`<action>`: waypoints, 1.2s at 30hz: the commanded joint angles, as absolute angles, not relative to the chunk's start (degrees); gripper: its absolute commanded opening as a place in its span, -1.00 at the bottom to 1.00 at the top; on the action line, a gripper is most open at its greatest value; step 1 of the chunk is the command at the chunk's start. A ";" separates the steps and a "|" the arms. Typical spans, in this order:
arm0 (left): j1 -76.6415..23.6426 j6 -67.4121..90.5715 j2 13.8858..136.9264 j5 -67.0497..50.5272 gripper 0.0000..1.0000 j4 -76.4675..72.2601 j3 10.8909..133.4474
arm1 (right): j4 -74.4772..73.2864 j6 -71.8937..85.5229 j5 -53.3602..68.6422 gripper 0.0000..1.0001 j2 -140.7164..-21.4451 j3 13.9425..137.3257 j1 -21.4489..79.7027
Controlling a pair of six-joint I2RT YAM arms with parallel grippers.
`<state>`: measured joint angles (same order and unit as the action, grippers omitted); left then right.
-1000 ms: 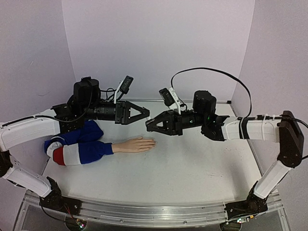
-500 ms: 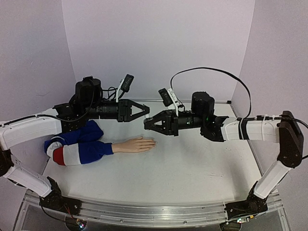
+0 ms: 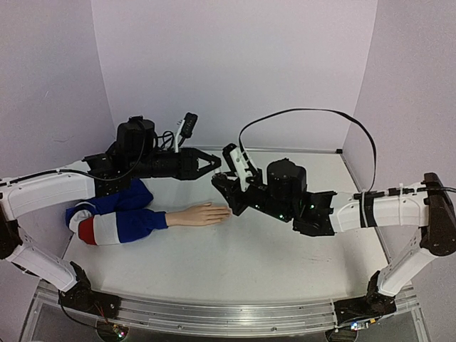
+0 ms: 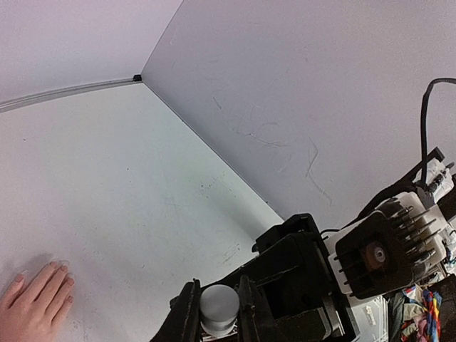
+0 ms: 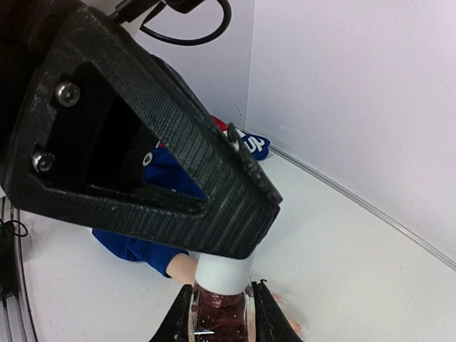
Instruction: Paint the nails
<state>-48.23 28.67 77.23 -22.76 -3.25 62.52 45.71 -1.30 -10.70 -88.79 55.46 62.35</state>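
My right arm has swung in low and to the left since a second ago, so my right gripper [image 3: 221,182] now meets my left gripper [image 3: 214,164] tip to tip. My right fingers pinch the polish bottle [image 5: 219,320], dark red inside, and my left fingers clamp its white cap [image 4: 219,305]. The nails [image 4: 61,268] are tiny, faintly pink tips on the peach mannequin hand [image 3: 203,214]. It lies flat, palm down, on the white table [image 3: 285,249], fingers pointing right, just below my grippers in the top view. Its sleeve [image 3: 117,217] is blue, white and red. Plain lilac walls [image 3: 235,71] enclose the table on three sides.
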 commanded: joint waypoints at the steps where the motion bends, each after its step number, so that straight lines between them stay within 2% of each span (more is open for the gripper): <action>1: -49.25 29.18 76.86 -25.64 -0.36 -5.45 63.96 | 51.94 -2.97 -8.31 -1.00 -85.20 54.62 60.90; 6: -49.09 30.55 74.53 -23.50 0.37 -1.98 63.03 | 50.99 -0.50 6.97 -1.00 -83.82 52.87 55.85; 8: -48.89 30.86 74.58 -22.46 0.53 3.60 64.50 | 48.44 -0.78 10.99 -1.00 -84.29 53.85 55.08; 10: -48.70 31.15 74.88 -22.46 0.59 8.21 66.34 | 46.43 -1.45 13.46 -1.00 -84.84 54.72 55.01; 14: -48.69 30.60 75.75 -22.14 0.53 17.11 71.37 | 44.21 -2.54 14.68 -1.00 -85.55 55.69 55.00; 23: -48.69 28.03 77.69 -23.74 0.07 26.43 77.20 | 40.94 -3.53 16.25 -1.00 -87.68 58.07 54.98; 26: -48.71 27.94 78.57 -24.48 0.05 26.62 77.58 | 40.87 -3.47 16.43 -1.00 -87.88 58.33 54.93; 32: -48.87 27.49 80.14 -25.84 0.16 26.63 78.44 | 40.52 -3.45 16.80 -1.00 -88.41 58.96 54.98; 36: -48.87 27.22 80.54 -24.87 0.02 26.59 78.79 | 40.43 -3.60 17.03 -1.00 -88.57 58.97 54.99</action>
<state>-48.93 28.27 80.71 -24.45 27.44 75.00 37.98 -3.09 15.70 -88.51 56.07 54.85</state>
